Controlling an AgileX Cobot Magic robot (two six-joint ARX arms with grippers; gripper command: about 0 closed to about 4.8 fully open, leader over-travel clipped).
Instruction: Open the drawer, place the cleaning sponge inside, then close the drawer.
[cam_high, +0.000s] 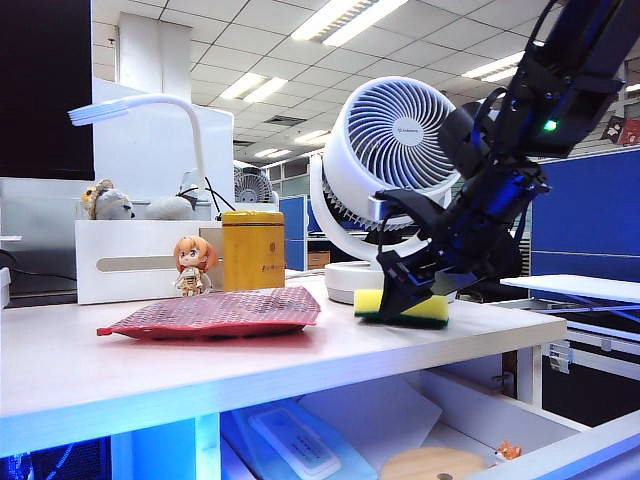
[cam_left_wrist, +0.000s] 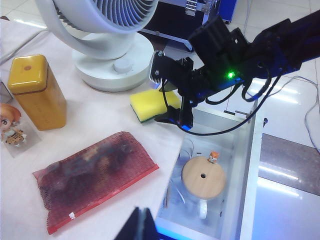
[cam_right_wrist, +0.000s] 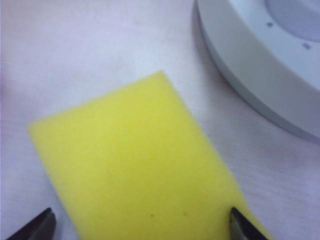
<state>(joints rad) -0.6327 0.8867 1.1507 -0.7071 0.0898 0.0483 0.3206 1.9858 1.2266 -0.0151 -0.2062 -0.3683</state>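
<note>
Sponge (desk-edge) between right end effector fingertips.

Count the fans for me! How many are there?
2. A big white fan stands on the desk behind the cleaning sponge. A smaller fan sits farther back, behind the yellow tin. Others may be hidden.

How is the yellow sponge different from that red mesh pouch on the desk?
The cleaning sponge is a thick yellow block with a dark green underside; the red mesh pouch is flat and netted. The sponge is smaller and lies near the fan base; the pouch lies nearer the yellow tin. The open right claw straddles the sponge; nothing touches the pouch. Both rest on the desktop.
</note>
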